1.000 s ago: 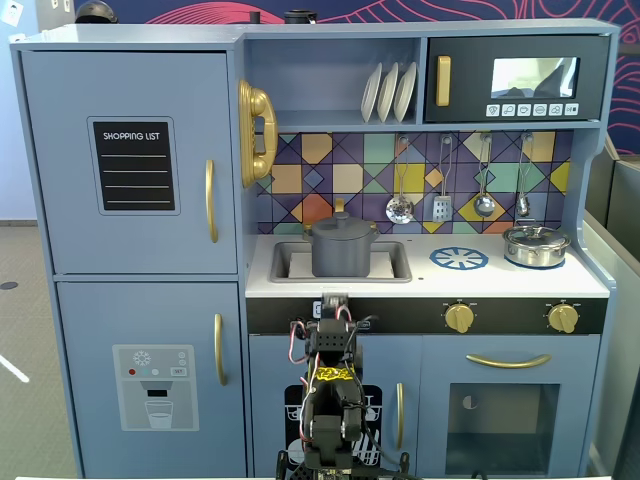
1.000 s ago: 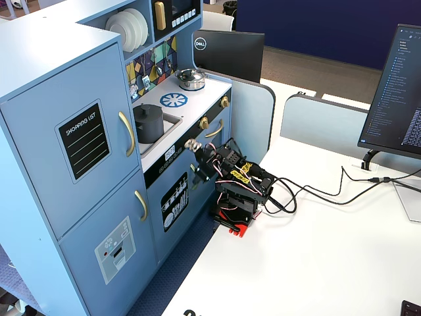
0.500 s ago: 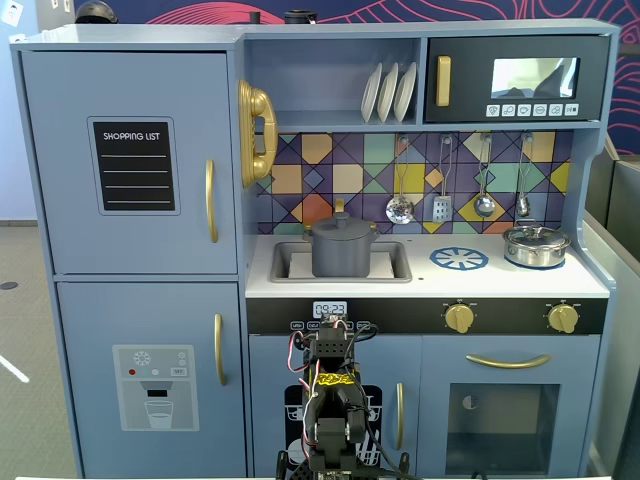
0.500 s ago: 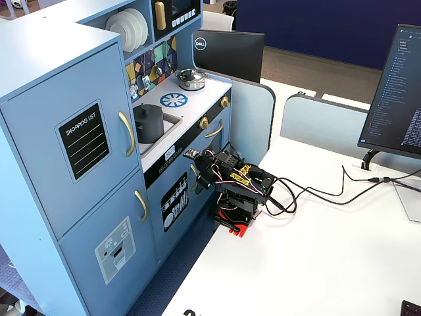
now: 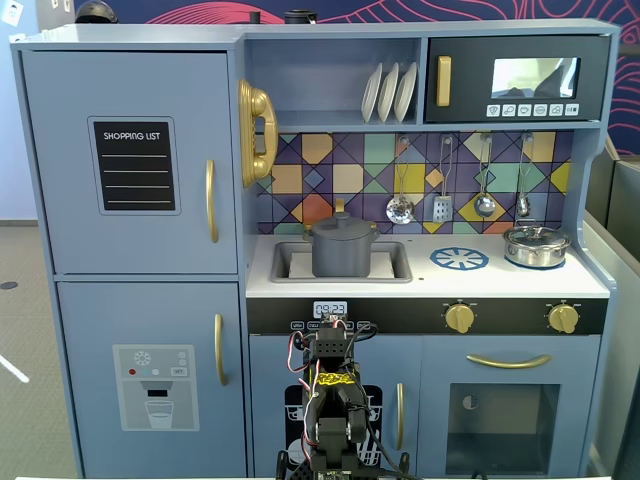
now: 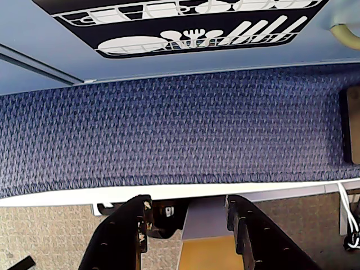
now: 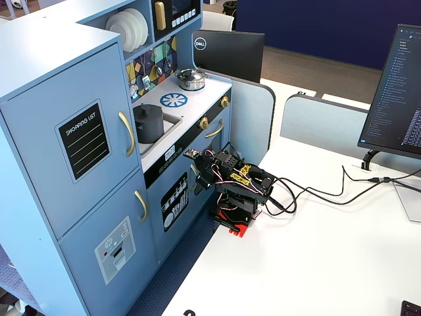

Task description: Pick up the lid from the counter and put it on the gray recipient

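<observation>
The gray recipient (image 5: 342,249) is seen in the sink (image 5: 285,262) at the left end of the toy kitchen's counter, and the lid (image 5: 342,226) is already seated on it (knob up). The steel pot (image 5: 536,245) is set near the right end. The gripper (image 6: 188,216) — folded low at the white table's (image 7: 329,257) edge — is held spread, nothing between its jaws.

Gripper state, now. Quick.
Gripper: open, holding nothing, folded low in front of the toy kitchen.
</observation>
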Robot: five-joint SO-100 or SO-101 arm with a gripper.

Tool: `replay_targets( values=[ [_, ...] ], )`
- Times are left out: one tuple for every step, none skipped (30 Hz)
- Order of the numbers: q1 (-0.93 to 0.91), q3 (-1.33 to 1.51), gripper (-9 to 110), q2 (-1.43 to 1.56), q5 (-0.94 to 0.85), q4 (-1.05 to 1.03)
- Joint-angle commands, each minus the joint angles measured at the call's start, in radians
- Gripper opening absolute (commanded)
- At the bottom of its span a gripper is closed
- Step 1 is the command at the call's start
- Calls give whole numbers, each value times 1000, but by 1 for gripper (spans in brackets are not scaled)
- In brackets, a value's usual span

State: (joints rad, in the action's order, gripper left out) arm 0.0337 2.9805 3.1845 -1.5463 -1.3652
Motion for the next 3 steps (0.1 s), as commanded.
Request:
replay_targets(
  values=[
    [0, 20, 8, -6, 37, -164],
    [0, 20, 8, -6, 37, -164],
    [0, 20, 8, -6, 37, -164]
  ],
)
